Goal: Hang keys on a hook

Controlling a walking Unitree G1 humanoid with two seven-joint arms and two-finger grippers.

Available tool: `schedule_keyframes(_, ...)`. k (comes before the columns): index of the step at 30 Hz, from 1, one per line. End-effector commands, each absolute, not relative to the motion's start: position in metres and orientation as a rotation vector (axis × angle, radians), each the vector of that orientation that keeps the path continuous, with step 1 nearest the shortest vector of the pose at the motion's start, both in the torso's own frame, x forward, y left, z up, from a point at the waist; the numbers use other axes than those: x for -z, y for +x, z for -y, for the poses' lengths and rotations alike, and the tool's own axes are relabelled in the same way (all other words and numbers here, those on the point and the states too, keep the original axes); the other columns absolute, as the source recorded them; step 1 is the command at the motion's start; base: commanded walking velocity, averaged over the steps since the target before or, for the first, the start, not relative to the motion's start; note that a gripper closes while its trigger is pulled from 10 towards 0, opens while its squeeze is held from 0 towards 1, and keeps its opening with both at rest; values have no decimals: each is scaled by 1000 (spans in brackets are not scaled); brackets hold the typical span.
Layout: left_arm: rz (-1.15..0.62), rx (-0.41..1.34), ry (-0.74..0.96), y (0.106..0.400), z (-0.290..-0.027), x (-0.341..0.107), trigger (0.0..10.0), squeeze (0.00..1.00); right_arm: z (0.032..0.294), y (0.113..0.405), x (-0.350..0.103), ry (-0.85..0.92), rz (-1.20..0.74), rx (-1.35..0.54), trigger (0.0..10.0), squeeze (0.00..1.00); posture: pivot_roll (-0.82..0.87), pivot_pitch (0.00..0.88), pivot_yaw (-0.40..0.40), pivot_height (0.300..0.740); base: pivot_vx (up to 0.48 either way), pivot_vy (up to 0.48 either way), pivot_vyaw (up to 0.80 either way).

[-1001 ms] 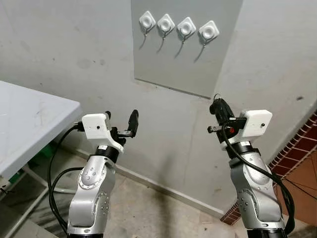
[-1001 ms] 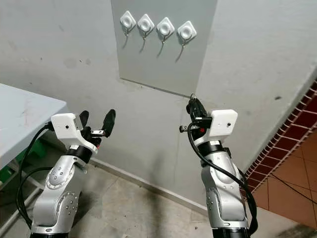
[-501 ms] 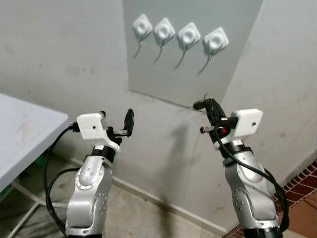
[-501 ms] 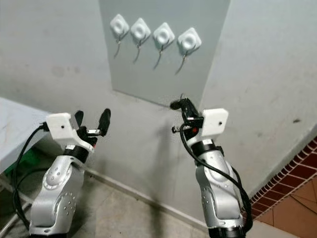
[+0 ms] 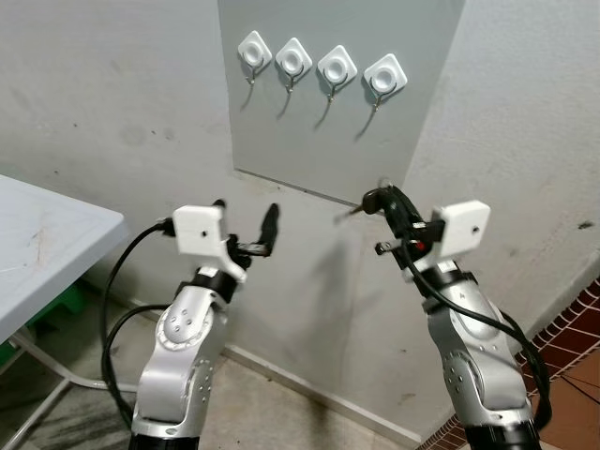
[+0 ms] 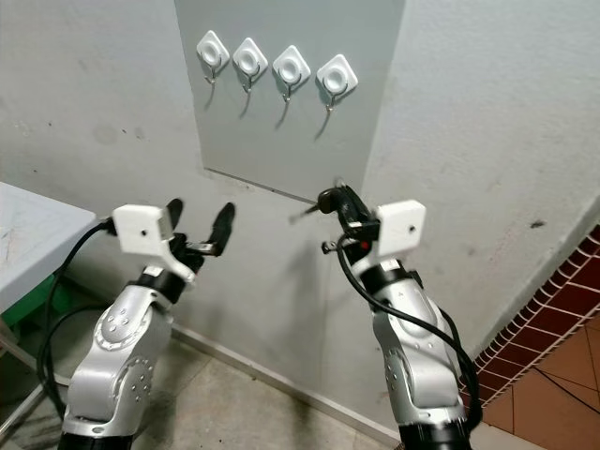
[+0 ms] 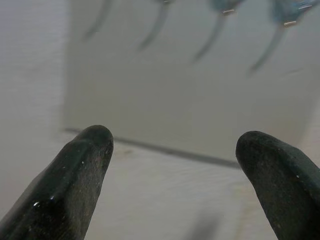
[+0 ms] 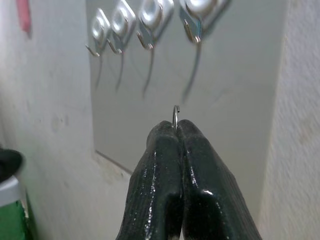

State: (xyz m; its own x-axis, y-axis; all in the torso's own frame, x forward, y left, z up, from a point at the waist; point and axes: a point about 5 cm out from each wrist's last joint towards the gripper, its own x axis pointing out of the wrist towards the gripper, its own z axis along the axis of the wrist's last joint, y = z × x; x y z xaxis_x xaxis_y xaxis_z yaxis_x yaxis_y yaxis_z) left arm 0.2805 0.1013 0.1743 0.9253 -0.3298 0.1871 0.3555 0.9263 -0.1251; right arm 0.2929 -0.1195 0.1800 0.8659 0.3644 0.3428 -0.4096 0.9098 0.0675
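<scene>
Here the right gripper (image 8: 178, 131) is clenched on the keys (image 8: 176, 116), of which a thin silver ring is visible, poking up past the pressed-together fingertips, and a dark-headed key, sticking out to their left. The target lies above and ahead of it: 4 white hooks (image 5: 318, 67) sit in a row on a grey panel (image 5: 337, 131) fixed to the wall, and the right arm is clearly the nearer one to the rightmost hook (image 5: 384, 78), which hangs up and slightly left of the ring. The ring stands upright, its plane roughly in line with the fingers. The left gripper (image 5: 246, 225) hovers lower, fingers spread and empty, with a white table (image 5: 42, 248) at far left.
</scene>
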Motion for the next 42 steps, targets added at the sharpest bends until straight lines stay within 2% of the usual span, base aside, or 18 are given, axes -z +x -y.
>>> schedule_keyframes(1,190,399,-149,282,-95,-184,10000,0,118,297,-184,136,341,-428,10000,0,26,0,-36,740,0,0,0)
schedule_keyframes(11,210,494,-126,284,-82,-190,10000,0,105,318,-207,148,404,-507,10000,0,12,0,-32,740,0,0,0)
schedule_keyframes(28,226,506,-138,282,-81,-199,10000,0,101,346,-246,234,529,-517,10000,0,25,9,-33,740,0,0,0)
schedule_keyframes(42,221,488,-153,282,-83,-199,10000,0,104,333,-213,341,433,-564,10000,0,22,23,-26,740,0,0,0)
